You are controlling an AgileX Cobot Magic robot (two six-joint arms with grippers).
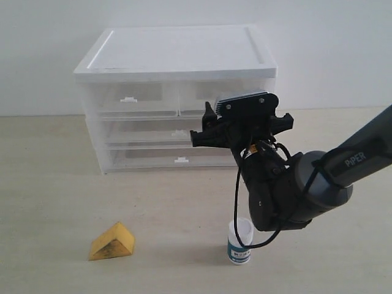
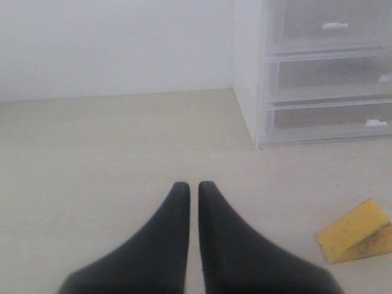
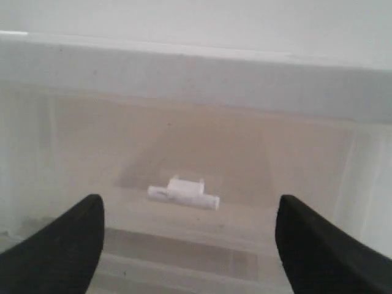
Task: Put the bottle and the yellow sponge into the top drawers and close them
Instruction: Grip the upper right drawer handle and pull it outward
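Your pale table (image 1: 49, 202) runs back to a white wall, with the cabinet (image 1: 177, 52) upper centre and the top drawers (image 1: 131, 101) under its white lid. Your right hand (image 3: 190, 199) is released, fingers spread wide before the right drawer's handle (image 3: 184, 193). Your left hand (image 2: 193, 187) is clenched on nothing. The yellow sponge (image 1: 112, 242) lies lower left; the bottle (image 1: 240, 242) stands lower centre, below the right arm.

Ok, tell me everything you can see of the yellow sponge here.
The yellow sponge is a small mustard-yellow wedge, triangular in profile, matte and porous-looking, with dark smudges on the face toward the exterior camera. It lies on a flat side on the pale table, ridge up, in front of the drawer cabinet and, in the exterior view, left of the bottle. Only the table touches it.
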